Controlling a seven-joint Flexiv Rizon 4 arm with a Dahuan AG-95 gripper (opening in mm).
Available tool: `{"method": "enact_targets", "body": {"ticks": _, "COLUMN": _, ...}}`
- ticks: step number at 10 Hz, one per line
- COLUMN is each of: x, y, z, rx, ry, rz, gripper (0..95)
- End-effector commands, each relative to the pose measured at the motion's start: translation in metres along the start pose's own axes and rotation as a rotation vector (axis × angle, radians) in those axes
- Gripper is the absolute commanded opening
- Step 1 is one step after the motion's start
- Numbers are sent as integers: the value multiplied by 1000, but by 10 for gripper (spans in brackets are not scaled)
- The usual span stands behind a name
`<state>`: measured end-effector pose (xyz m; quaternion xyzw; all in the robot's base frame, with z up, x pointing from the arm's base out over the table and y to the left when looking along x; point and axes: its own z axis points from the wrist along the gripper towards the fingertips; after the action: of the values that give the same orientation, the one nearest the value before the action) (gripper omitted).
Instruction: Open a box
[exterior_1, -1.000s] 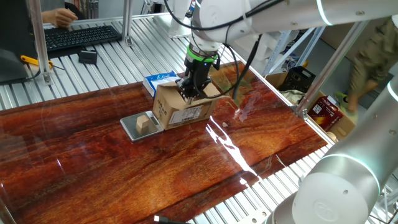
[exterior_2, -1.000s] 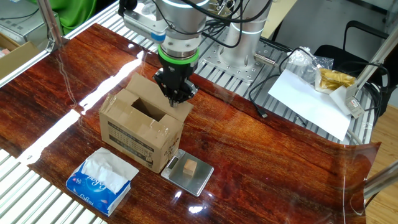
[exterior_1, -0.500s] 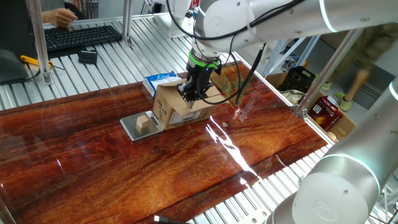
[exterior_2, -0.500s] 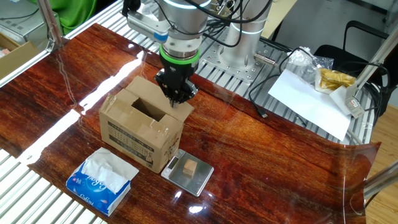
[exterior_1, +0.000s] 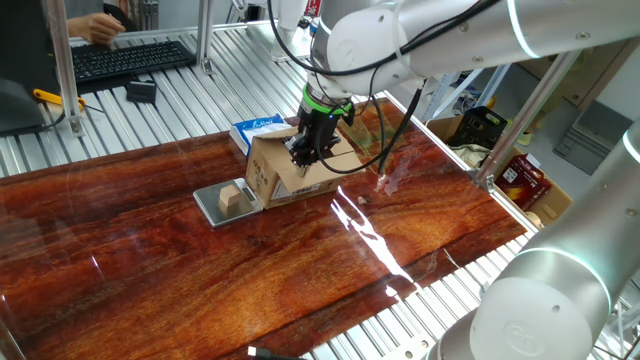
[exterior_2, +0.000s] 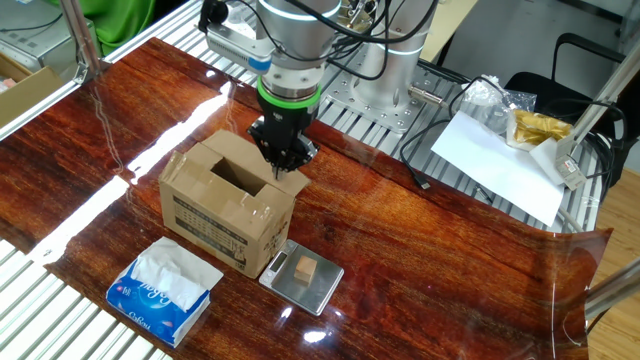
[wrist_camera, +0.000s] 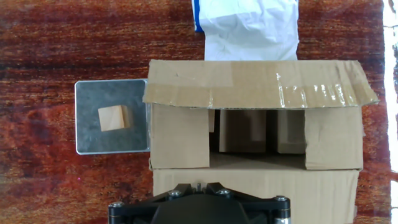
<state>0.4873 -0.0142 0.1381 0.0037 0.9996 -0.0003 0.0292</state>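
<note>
I see the box (exterior_2: 232, 203) sitting on the wooden surface (exterior_2: 420, 260), its top partly open, with one long flap (wrist_camera: 255, 84) folded outward and two short flaps (wrist_camera: 180, 135) lying over the opening. My hand (exterior_2: 283, 160) is down at the box's rim on the side toward the arm's base, fingers close together; I cannot tell whether they pinch the cardboard there. Just beside the box, on its labelled side, lies a small digital scale (exterior_2: 320, 290) carrying a wooden cube (exterior_2: 305, 270). A tissue packet (exterior_2: 160, 290) rests near the box, on the side away from my hand.
</note>
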Motion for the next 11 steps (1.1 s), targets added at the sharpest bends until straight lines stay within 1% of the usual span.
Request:
{"method": "enact_targets", "body": {"ticks": 1, "x": 0, "y": 0, "z": 0, "rx": -1, "ry": 0, "rz": 3, "gripper": 0}}
{"method": "enact_targets", "body": {"ticks": 6, "x": -1, "y": 1, "z": 5, "rx": -4, "ry": -9, "rz": 10, "gripper": 0}}
{"method": "enact_targets", "body": {"ticks": 8, "x": -1, "y": 1, "z": 5, "rx": -5, "ry": -9, "rz": 10, "gripper": 0}}
{"method": "enact_targets", "body": {"ticks": 11, "x": 0, "y": 0, "z": -1, "rx": -5, "ry": 3, "rz": 11, "gripper": 0}}
